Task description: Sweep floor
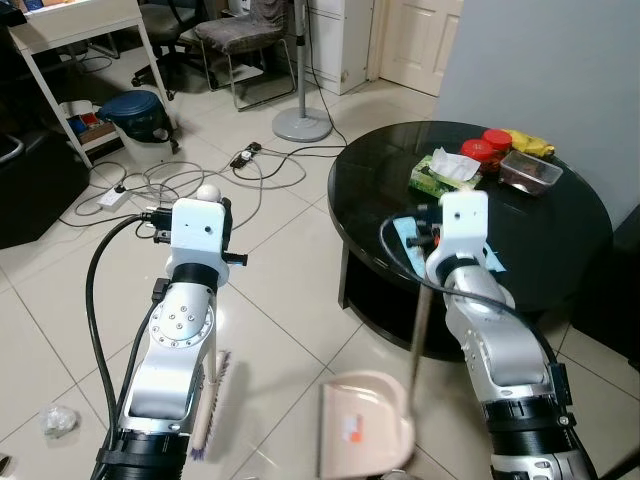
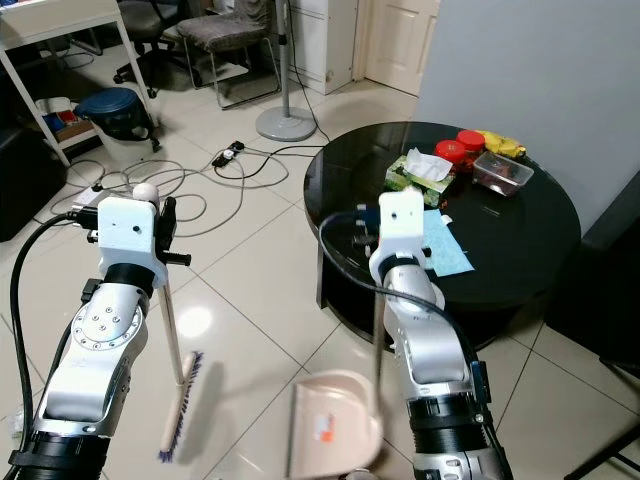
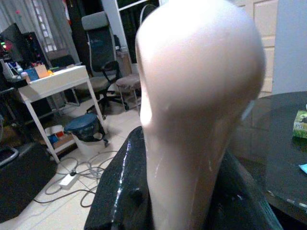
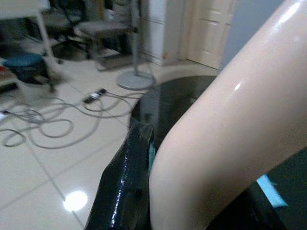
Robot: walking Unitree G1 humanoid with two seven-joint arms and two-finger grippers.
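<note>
We take the round black table (image 1: 560, 250) as our landmark. Its near-left rim curves over the pale tiled floor (image 1: 290, 300), and the open tiles run from that rim toward us and out to the left. Beyond the table's far-left edge stands a fan stand (image 1: 300, 120) on a round grey base, with a tangle of cables (image 1: 190, 180) and a power strip (image 1: 112, 198) spread on the tiles to its left. Farther left of the table are a white desk (image 1: 75, 30), a blue bin (image 1: 135, 115) under it, and a chair (image 1: 240, 35) behind. A crumpled scrap (image 1: 58, 421) lies on the tiles well to the left of the table, near us.

Our left gripper (image 3: 177, 191) is clamped around the broom handle (image 3: 192, 96), whose rounded cream tip fills the wrist view; the black fingers (image 3: 120, 191) press against its sides. The broom's brush head (image 2: 180, 405) rests on the tiles left of the table, near us.

Our right gripper (image 4: 192, 191) is wrapped around the cream dustpan handle (image 4: 230, 124), one black finger (image 4: 127, 182) lying against it. The dustpan (image 1: 362, 420) sits on the tiles just in front of the table's near rim, close beside the brush head.

On the table's far side lie a tissue pack (image 1: 445, 172), red-lidded jars (image 1: 488, 148) and a clear container (image 1: 530, 172), with a blue cloth (image 2: 445, 245) nearer us.
</note>
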